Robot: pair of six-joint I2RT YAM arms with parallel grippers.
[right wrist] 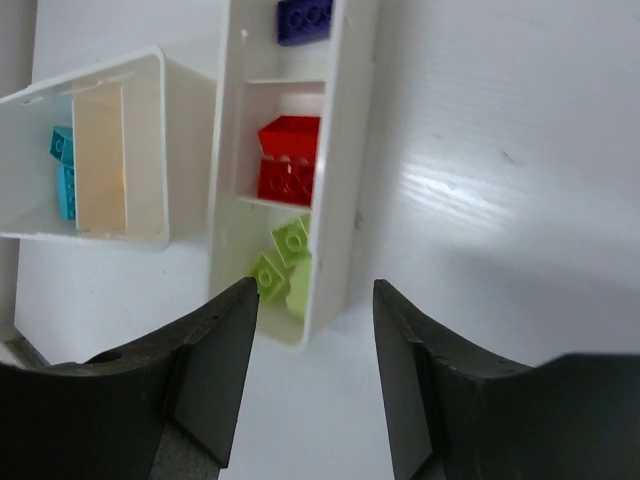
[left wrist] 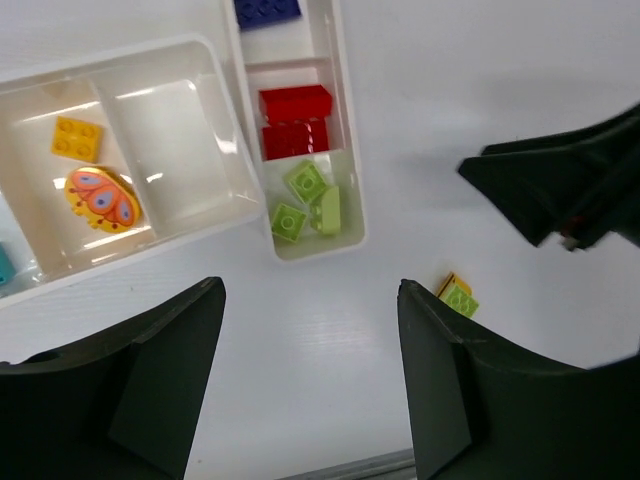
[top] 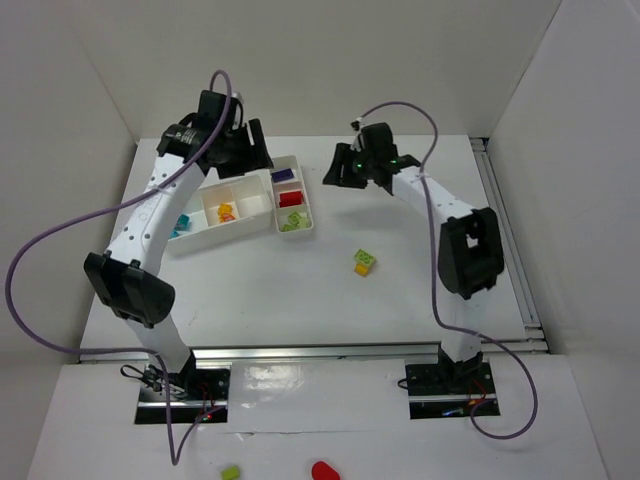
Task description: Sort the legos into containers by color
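- My left jaws stand wide apart with nothing between them, hanging over the near end of the narrow white plastic three-compartment tray.
- My right jaws are likewise apart and empty, looking down on that same end from the opposite side.
- Ahead of both jaws, this tray holds a dark purple brick, two red bricks and a few lime green bricks, one colour per compartment.
- Left of my left jaws sits the wider white plastic divided tray. It holds a small yellow brick, an orange printed piece and, further along, cyan bricks.
- The only piece I see loose on the white surface is a small clump of a lime green brick joined to a yellow-orange one. It lies just outside the right-hand finger of my left jaws, and well back toward the bases from my right jaws.
- I judge the clump light, rigid and slick-sided, likely to skid or twist if nudged. I would take it squarely across two flat opposite faces, low down. Splitting the colours probably needs one set of jaws on each brick.
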